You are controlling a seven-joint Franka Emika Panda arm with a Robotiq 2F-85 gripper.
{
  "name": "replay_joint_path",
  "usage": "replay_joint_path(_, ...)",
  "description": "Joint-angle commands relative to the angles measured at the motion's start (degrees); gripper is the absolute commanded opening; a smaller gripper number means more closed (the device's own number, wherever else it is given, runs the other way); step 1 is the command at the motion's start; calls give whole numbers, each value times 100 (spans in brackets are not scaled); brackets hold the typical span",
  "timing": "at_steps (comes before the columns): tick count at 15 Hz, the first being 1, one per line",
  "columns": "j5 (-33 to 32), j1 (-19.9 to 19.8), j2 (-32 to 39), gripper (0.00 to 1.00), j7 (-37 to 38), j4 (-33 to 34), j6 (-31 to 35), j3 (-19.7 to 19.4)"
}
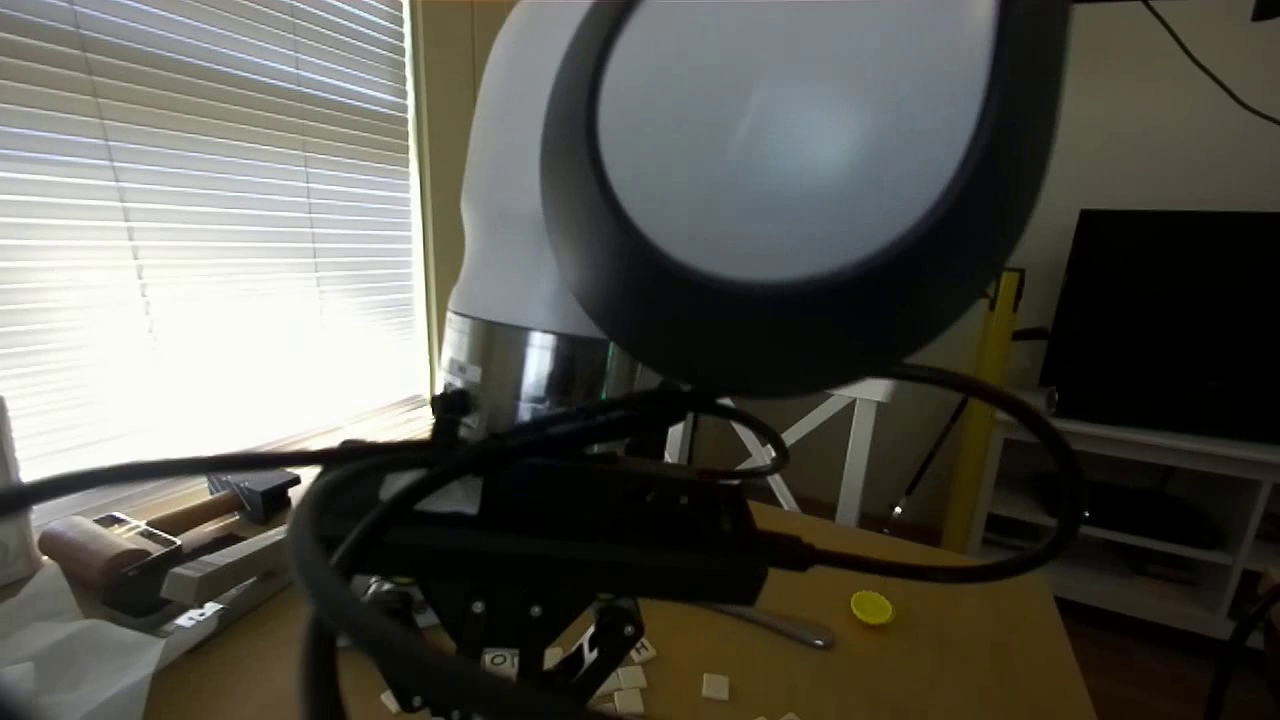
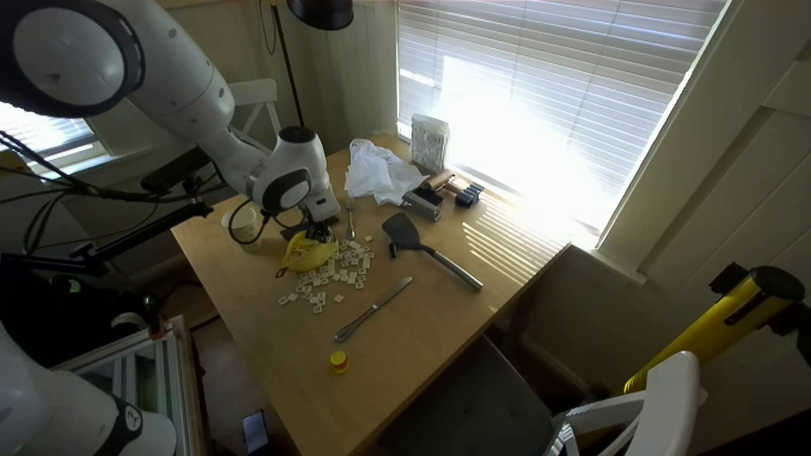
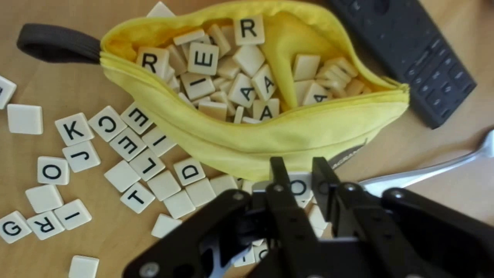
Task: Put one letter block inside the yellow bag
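Note:
My gripper [image 3: 298, 164] is shut on a letter block marked O [image 3: 300, 184], which sits between the two black fingertips. The gripper is just beside the near edge of the yellow bag [image 3: 305, 143] in the wrist view. The bag is unzipped and open, with many letter blocks inside. Several loose letter blocks [image 3: 127, 143] lie on the table to the left and below the bag. In an exterior view the gripper [image 2: 322, 235] stands over the edge of the yellow bag [image 2: 313, 258]. In an exterior view the bag is hidden, and loose blocks [image 1: 715, 686] show.
A black remote [image 3: 420, 58] and a metal utensil [image 3: 420, 178] lie close to the bag. A cup [image 2: 253, 235], a spatula [image 2: 400, 229], a knife [image 2: 374, 309], a small yellow container [image 2: 339, 361] and a white crumpled sheet [image 2: 380, 171] are on the table.

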Motion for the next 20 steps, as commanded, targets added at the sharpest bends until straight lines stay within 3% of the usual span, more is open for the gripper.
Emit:
replay_joint_path(1, 713, -902, -391, 5, -1094, -241, -311, 952)
replay_joint_path(9, 1263, -1079, -295, 5, -1956, -72, -1695, 1004)
replay_joint_path(16, 1913, -1074, -44, 5, -2310, 101, -2066, 1022)
replay_joint_path(17, 1963, -1037, -2, 47, -2254, 107, -2005, 990)
replay_joint_path(18, 2069, -1048, 39, 47, -2291, 115, -1948, 1007)
replay_joint_path(20, 2233, -1058, 116, 60, -2352, 148, -1811, 1031)
